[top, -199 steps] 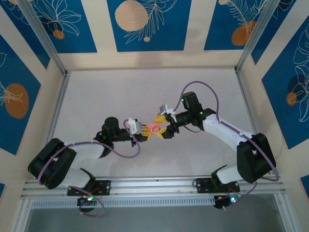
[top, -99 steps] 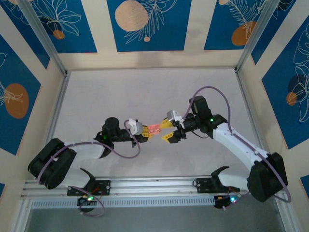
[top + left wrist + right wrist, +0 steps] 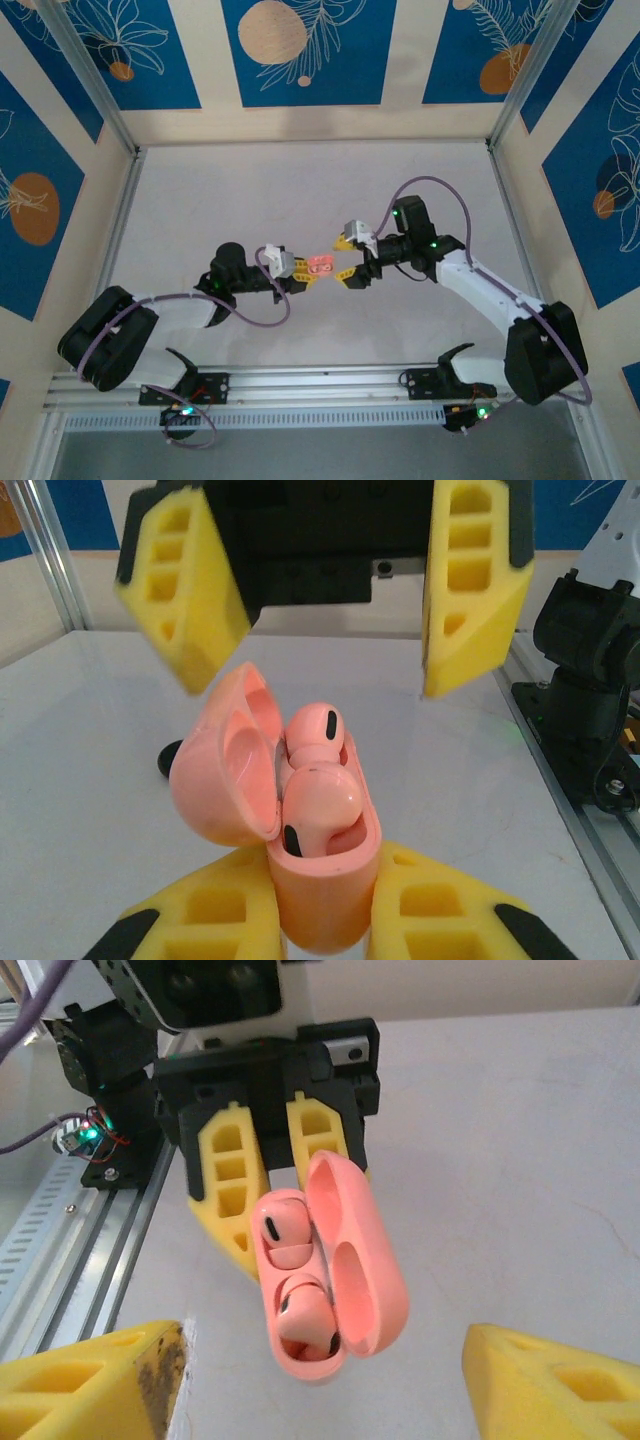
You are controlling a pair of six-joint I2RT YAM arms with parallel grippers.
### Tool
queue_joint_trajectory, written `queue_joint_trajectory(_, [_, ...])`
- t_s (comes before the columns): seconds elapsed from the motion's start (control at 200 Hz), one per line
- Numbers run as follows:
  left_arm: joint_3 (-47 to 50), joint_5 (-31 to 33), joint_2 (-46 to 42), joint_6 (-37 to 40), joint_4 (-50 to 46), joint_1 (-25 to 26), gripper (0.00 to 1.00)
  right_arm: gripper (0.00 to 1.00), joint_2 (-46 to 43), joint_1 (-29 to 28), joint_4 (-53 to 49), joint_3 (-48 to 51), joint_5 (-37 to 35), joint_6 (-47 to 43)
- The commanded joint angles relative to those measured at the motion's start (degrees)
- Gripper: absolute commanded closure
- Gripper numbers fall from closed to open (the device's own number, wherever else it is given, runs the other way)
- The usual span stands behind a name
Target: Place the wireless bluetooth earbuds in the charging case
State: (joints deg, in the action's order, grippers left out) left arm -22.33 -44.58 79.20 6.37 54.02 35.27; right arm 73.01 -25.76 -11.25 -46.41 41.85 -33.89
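Left gripper (image 3: 302, 274) is clamped on the lower body of the pink charging case (image 3: 322, 885) and holds it off the table (image 3: 200, 200), roughly midway between the two arms. The lid (image 3: 225, 770) is hinged wide open to one side. Both earbuds sit in the case. They are pink with small black patches, the two buds side by side along the hinge. Both domes stand proud of the rim, and I can't tell whether they are fully seated. Right gripper (image 3: 348, 261) faces the mouth of the case from just beside it, jaws spread and nothing between them. Its yellow fingers (image 3: 475, 600) flank the case without touching. A small dark thing (image 3: 168, 758) lies on the table behind the lid, and I can't tell what it is. As I read it, insertion looks close to done, with pressing home or shutting the lid the likely remainder. The risks come from contact. A finger arriving off-centre could lever the case in a grip that holds only its base, twisting it or popping it free. Pushing the lid down on a bud that rides high could jam it or flick the bud out. The mouth seems to tip toward the right arm, so a jolt might shake a loose bud onto the table.
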Motion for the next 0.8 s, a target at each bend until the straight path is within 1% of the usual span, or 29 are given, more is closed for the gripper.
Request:
queue_joint_trajectory(0.0, [-1.48,-1.65,-1.33,-0.05,1.88,0.15,0.83,0.24,1.24,-1.94,1.58,-1.06,-0.79,0.25])
queue_joint_trajectory(0.105, [-1.58,-1.92,-1.5,-0.05,1.61,0.13,0.83,0.25,2.7,-3.08,1.41,-1.78,0.47,-0.08])
queue_joint_trajectory(0.25, [-1.71,-1.47,-1.59,0.23,1.23,0.15,0.83,0.32,2.55,-4.37,-3.52,-2.61,1.98,-3.41])
queue_joint_trajectory(0.525, [-1.84,-0.68,-1.51,0.94,0.17,0.15,0.83,0.39,-8.88,-3.11,-7.95,1.83,4.15,-5.97])
queue_joint_trajectory(0.61, [-1.83,-1.07,-1.15,0.68,0.71,0.15,0.83,0.42,-12.3,-1.93,-5.77,3.99,3.51,-4.6])
queue_joint_trajectory(0.675, [-1.93,-1.79,-0.84,0.17,1.65,0.15,0.83,0.43,-13.86,-0.7,-1.74,5.67,1.1,-1.9])
queue_joint_trajectory(0.735, [-1.85,-2.46,-0.54,-0.26,2.51,0.15,0.83,0.43,-14.06,0.4,1.22,6.43,-0.5,-1.08])
queue_joint_trajectory(0.795, [-1.84,-3.03,-0.28,-0.82,3.55,0.15,0.83,0.45,-12.9,0.93,2.39,6.05,-0.86,-2.29])
